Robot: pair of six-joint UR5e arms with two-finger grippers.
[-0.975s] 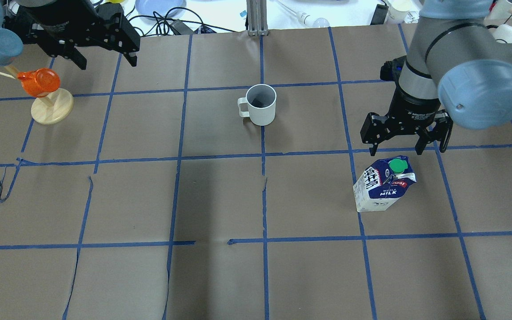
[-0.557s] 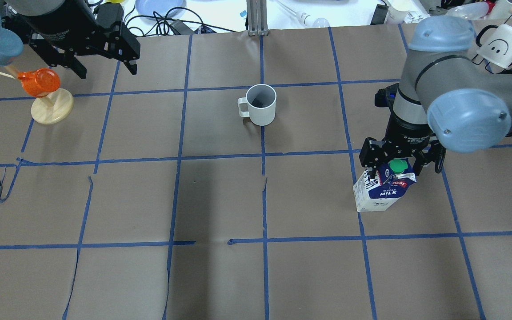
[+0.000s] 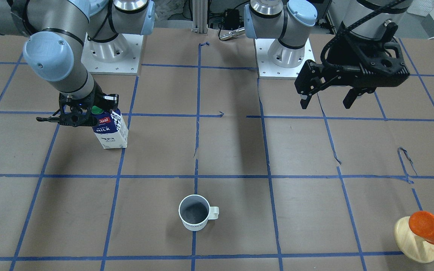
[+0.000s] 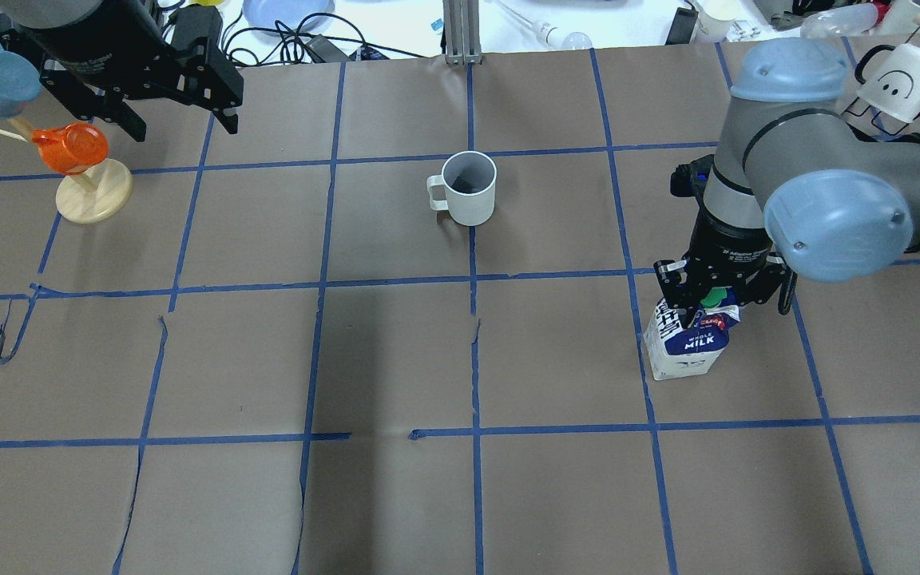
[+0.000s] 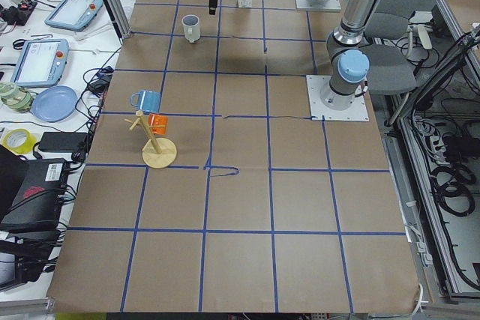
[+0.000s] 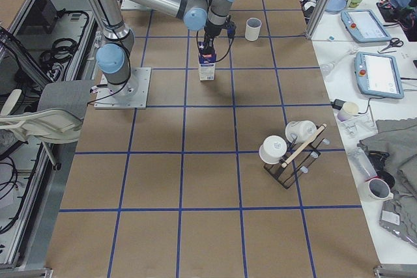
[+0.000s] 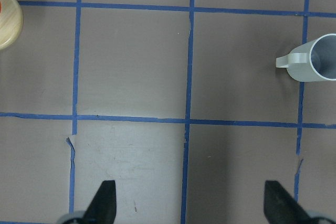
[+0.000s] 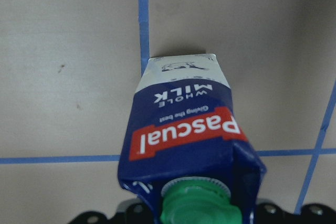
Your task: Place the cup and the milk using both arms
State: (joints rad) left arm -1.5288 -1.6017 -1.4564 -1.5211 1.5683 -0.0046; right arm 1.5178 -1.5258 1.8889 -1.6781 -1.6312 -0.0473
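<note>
**The right hand grabs the milk**

The big change is on the right side. Compared with a second ago, the right hand (image 4: pixel 722 302) is much lower and its two fingers are closer together. They now press on the top of the milk (image 4: pixel 688 347), by the green cap, so this hand is closed on the carton. The milk is also turned a little from how it stands a second ago, which tells me the fingers really touch it. Its bottom looks like it sits on the counter (image 4: pixel 396 359), touching a blue line on the right side. It is not up in the air yet.

The left hand (image 4: pixel 183 128) is almost in the same spot as before. It hangs over the far left part of the counter, near the orange cup on a wooden stand (image 4: pixel 69 148). Its fingers are wide apart and hold nothing. The cup (image 4: pixel 469 189) stands alone in the middle, well apart from both hands.

So I think the milk is ready to lift. The cup is the job not yet begun.
</note>
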